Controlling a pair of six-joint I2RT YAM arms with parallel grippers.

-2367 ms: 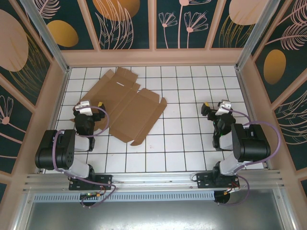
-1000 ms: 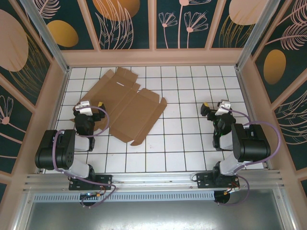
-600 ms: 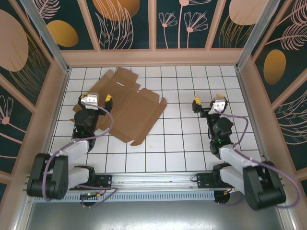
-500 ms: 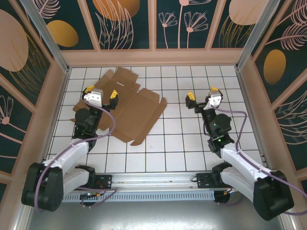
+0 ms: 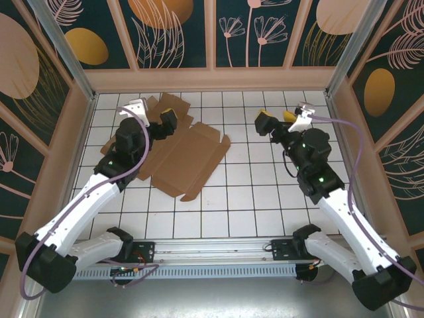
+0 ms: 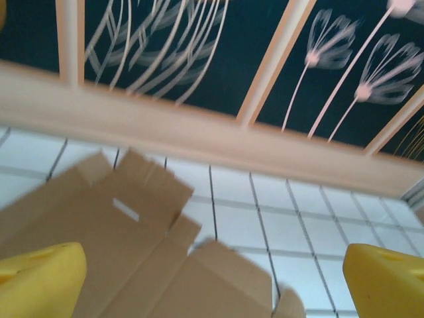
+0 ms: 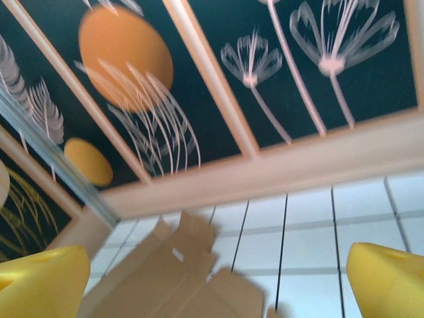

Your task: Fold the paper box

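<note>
A white-tiled counter (image 5: 252,199) sits inside a pale wooden frame (image 5: 209,79). Dark teal wall panels (image 5: 265,40) carry pale flower drawings and orange discs (image 5: 86,45); a metal rail (image 5: 212,250) lines the near edge.

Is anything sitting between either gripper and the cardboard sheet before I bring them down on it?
Nothing visible. The left gripper hovers open by the far-left flaps of the paper box. The right gripper hangs open to the box's right, with just bare tiled floor between them.
</note>
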